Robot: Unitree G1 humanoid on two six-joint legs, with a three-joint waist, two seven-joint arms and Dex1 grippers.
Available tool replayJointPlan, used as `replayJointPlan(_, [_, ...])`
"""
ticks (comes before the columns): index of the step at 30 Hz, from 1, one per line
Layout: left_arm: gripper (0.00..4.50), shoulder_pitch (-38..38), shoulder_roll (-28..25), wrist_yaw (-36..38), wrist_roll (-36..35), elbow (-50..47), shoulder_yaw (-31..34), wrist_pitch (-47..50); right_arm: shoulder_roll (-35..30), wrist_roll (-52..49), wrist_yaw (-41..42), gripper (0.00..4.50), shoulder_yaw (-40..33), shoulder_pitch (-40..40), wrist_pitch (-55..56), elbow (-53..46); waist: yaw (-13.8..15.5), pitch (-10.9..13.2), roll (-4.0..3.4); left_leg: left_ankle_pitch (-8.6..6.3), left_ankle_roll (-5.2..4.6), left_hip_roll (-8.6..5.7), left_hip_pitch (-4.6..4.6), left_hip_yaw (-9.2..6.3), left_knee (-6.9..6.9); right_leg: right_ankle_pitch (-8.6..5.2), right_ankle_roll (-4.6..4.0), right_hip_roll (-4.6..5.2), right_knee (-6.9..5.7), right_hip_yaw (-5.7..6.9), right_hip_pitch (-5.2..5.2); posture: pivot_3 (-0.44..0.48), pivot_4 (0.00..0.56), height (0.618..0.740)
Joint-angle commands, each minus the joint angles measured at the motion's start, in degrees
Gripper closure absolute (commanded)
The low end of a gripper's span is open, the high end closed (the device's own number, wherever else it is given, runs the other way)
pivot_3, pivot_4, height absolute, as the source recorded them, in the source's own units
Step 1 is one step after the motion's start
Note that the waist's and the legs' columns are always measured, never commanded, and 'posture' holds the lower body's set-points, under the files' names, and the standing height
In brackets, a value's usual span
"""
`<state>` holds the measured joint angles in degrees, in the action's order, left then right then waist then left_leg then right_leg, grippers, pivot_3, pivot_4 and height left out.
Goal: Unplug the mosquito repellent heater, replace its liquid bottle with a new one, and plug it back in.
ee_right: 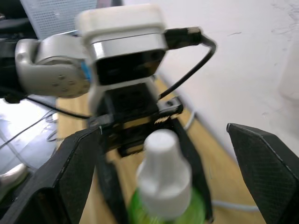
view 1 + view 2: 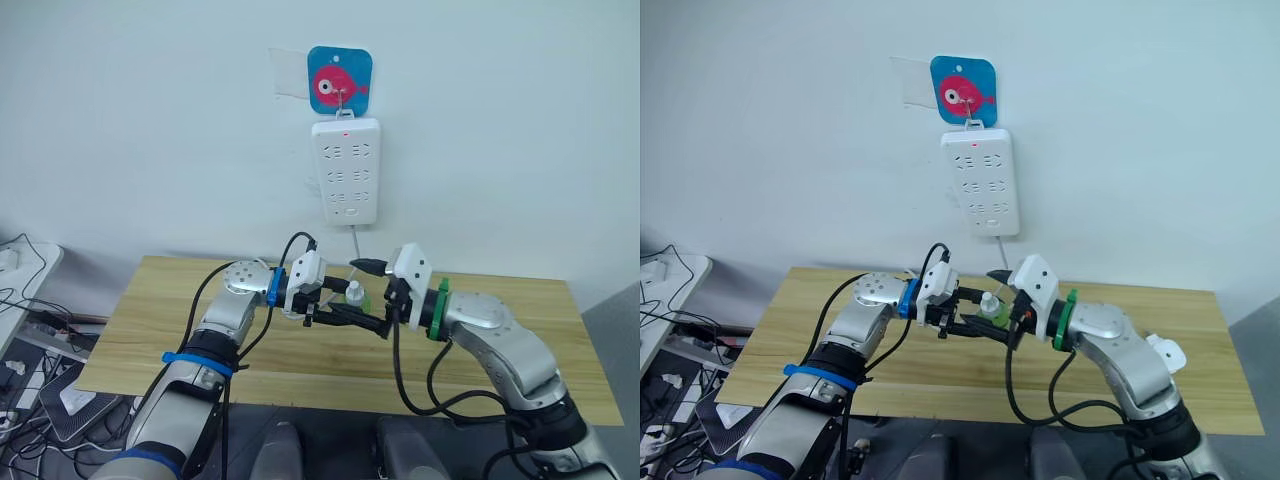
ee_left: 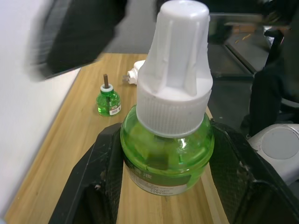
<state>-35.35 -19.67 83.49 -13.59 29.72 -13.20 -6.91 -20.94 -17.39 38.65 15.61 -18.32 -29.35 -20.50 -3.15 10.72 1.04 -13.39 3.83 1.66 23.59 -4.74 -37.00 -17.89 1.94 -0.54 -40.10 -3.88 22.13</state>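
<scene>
— So how far along is the job?

— Roughly midway, I'd judge. The power strip (image 2: 346, 170) on the wall has nothing plugged in. Below it, on the wooden table (image 2: 520, 310), the mosquito repellent heater (image 3: 135, 74) lies beside an uncapped green bottle (image 3: 108, 100).

— And the grippers?

— Under the strip, the left gripper (image 3: 163, 168) clamps a capped new bottle (image 3: 168, 140) by its green body. The right gripper (image 1: 154, 168) faces it, fingers spread wide either side of the white cap (image 1: 161, 163), touching nothing. Uncapping, fitting and replugging remain.
</scene>
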Motion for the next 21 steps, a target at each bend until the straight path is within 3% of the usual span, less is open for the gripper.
replayJointPlan(1, [2.26,-0.11,0.3,0.22,-0.57,-2.14,0.33,-0.59,-0.08,1.74,-0.52,0.01,-0.29,-0.52,2.44,0.5,0.08,0.0,0.0,0.0,0.0,0.0,0.0,0.0,0.0,0.0,0.0,0.0,0.0,0.0,0.0,0.01,0.143,0.74])
replayJointPlan(14, [2.26,0.03,0.71,0.04,-0.52,-1.12,0.63,-1.92,-13.76,-9.42,5.42,0.01,-14.96,9.44,-4.68,-10.5,0.77,-0.04,-0.02,0.0,0.0,-0.01,0.02,0.03,-0.01,0.0,0.0,0.02,0.0,-0.02,0.0,-0.006,0.131,0.74])
replayJointPlan(17, [2.26,-0.32,0.88,0.29,-0.4,-0.45,0.58,-2.22,-14.46,-10.44,6.32,0.01,-13.36,9.71,-5.34,-11.61,0.51,-0.04,-0.03,0.0,-0.01,0.01,0.01,0.03,0.0,0.0,0.0,-0.02,0.01,-0.03,0.0,-0.01,0.13,0.74])
replayJointPlan(21, [2.26,-0.77,1.19,0.29,-0.41,-0.33,0.59,-2.34,-10.7,-8.83,4.32,0.01,-7.69,7.17,-5.33,-11.23,-0.1,-0.05,-0.02,0.0,-0.01,0.02,-0.02,0.05,-0.02,0.0,0.0,-0.03,-0.05,-0.05,-0.01,-0.009,0.129,0.74])
